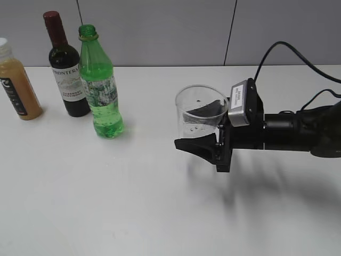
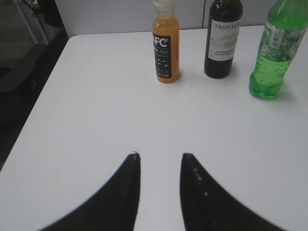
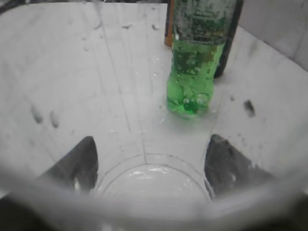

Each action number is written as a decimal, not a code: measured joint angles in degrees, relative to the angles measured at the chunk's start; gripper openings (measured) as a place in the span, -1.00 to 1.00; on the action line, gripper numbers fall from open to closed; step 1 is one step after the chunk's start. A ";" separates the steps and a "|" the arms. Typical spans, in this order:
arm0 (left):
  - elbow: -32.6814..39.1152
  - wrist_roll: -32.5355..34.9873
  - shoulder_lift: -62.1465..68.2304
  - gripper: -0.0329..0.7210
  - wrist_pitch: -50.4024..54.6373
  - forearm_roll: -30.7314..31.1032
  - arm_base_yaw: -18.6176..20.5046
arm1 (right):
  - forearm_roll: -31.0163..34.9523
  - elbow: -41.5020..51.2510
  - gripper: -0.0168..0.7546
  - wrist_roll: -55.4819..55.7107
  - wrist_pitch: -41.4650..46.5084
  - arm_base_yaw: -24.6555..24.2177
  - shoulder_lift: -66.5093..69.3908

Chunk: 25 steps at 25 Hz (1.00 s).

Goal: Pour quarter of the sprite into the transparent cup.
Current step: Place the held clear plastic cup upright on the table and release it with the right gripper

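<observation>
The sprite [image 1: 101, 88], a green bottle with a white-green label, stands upright at the back left with a green cap on its neck. It shows again at the far right of the left wrist view [image 2: 274, 53], and through the cup's wall in the right wrist view [image 3: 192, 77]. My right gripper [image 1: 200, 125] is shut on the transparent cup [image 1: 201, 109], one dark finger on each side, holding it upright above the table right of the bottle. The cup [image 3: 144, 183] fills the right wrist view between the fingers [image 3: 79, 163]. My left gripper [image 2: 160, 156] is open over bare table, holding nothing.
A dark wine bottle [image 1: 66, 69] stands just behind and left of the sprite, and an orange juice bottle [image 1: 16, 82] stands at the far left. The white table [image 1: 106, 202] reaches a grey wall behind. The table's left edge [image 2: 43, 96] shows in the left wrist view.
</observation>
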 joint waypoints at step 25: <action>0.00 0.00 0.00 -0.31 0.00 0.00 0.00 | 7.48 -9.92 0.40 4.49 6.82 9.86 13.42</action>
